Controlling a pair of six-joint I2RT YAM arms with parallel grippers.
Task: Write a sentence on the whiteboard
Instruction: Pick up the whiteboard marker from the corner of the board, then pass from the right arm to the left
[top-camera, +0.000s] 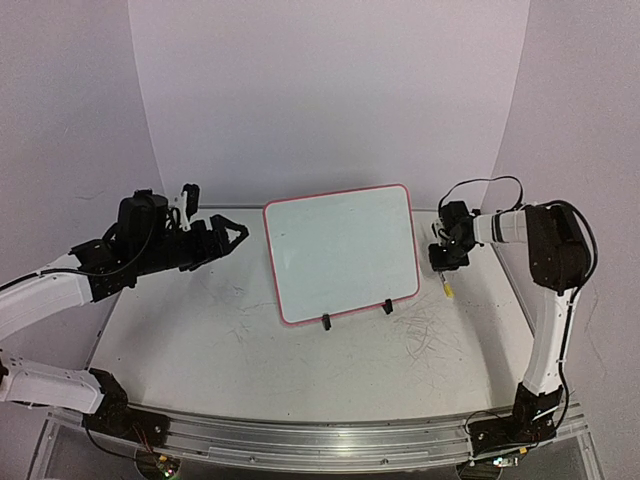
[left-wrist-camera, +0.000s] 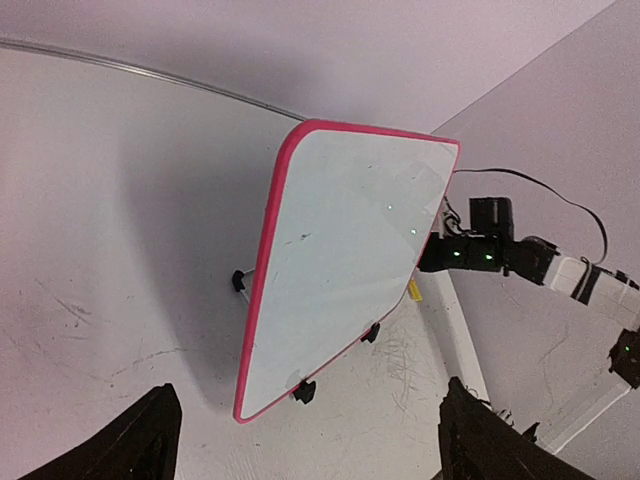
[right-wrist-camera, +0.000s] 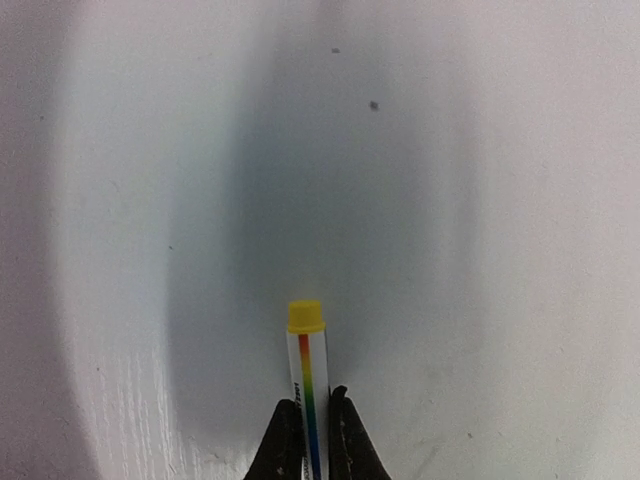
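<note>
One whiteboard (top-camera: 340, 250) stands on the worktop (top-camera: 200, 340) roughly at its centre, leaning back on a black wire stand. Two stand feet (top-camera: 325, 321) show at its front edge in the top view, and the left wrist view adds a third behind it. Its pink-red rim runs all round and its face reads as plain glossy white in both views that show it. There are two arms, one on each side of the board. The left end effector (top-camera: 232, 238) hangs near the board's left edge, apart from it, with its fingers spread wide and nothing between them; its wrist camera looks straight at the tilted board. The right end effector (top-camera: 443, 262) sits just beside the board's right edge, its fingers pressed together on the single marker (right-wrist-camera: 308, 370), a white barrel with a rainbow stripe and a yellow end. The marker points about flat along the worktop, close to the board's right front corner but clear of the board. Whether its yellow end touches the surface cannot be told. A patch of grey scribbly scratch marks (top-camera: 430, 335) lies on the worktop in front of the board's right foot, with fainter ones on the left half. A metal rail (top-camera: 320, 435) runs along the near edge, carrying both arm bases.
</note>
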